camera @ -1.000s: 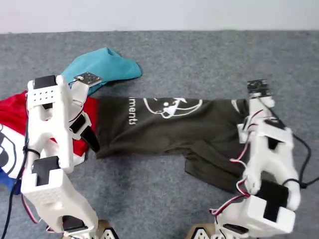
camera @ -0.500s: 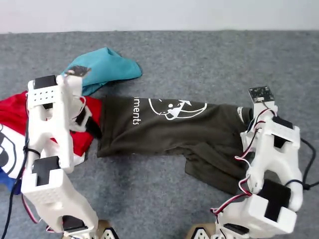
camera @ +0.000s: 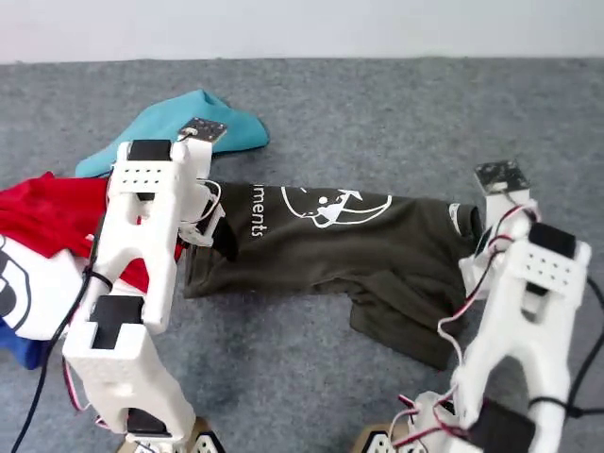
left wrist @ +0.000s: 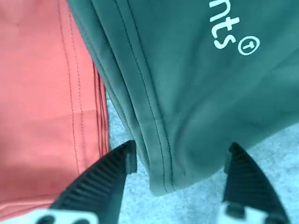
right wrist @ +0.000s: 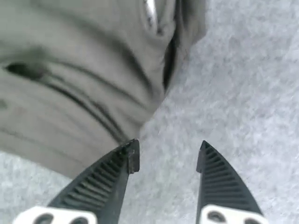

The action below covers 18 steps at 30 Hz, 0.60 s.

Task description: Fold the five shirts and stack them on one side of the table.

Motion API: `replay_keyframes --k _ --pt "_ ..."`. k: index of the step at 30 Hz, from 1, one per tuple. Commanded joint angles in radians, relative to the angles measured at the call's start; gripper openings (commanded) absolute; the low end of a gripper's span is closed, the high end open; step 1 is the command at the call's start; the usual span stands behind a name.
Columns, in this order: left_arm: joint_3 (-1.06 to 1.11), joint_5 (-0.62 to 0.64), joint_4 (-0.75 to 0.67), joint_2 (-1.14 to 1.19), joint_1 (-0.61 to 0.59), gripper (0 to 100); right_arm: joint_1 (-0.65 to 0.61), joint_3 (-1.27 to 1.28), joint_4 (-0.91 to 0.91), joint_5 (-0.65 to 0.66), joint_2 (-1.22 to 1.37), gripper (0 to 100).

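Note:
A dark olive shirt (camera: 330,241) with white print lies stretched across the middle of the grey table, its lower right part bunched. My left gripper (left wrist: 180,161) hangs open over the shirt's left hem (left wrist: 159,154), one finger beside the red shirt (left wrist: 42,102) and the other at the edge of the olive cloth. In the high view the left gripper (camera: 215,247) sits at that left end. My right gripper (right wrist: 168,158) is open over bare carpet just beside the shirt's right edge (right wrist: 84,93), holding nothing. The right arm (camera: 528,274) stands at the shirt's right end.
A teal shirt (camera: 203,127) lies crumpled at the back left. Red (camera: 52,212), white (camera: 33,293) and blue (camera: 19,347) garments are piled at the left edge. Bare grey carpet (camera: 396,104) stretches along the back and front middle.
The olive shirt slid slightly to the right, then stayed put. The left arm swung right over the shirt's left end. The right arm drew back toward the near edge.

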Motion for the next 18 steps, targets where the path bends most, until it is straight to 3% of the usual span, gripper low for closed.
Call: replay_keyframes --k 1,18 --pt "-0.008 0.009 0.012 -0.054 0.009 30 -0.03 0.117 -0.038 0.005 -0.081 20.8" --pt "-0.005 0.009 0.025 -0.052 0.006 30 -0.079 0.443 -0.361 0.011 -0.116 20.3"
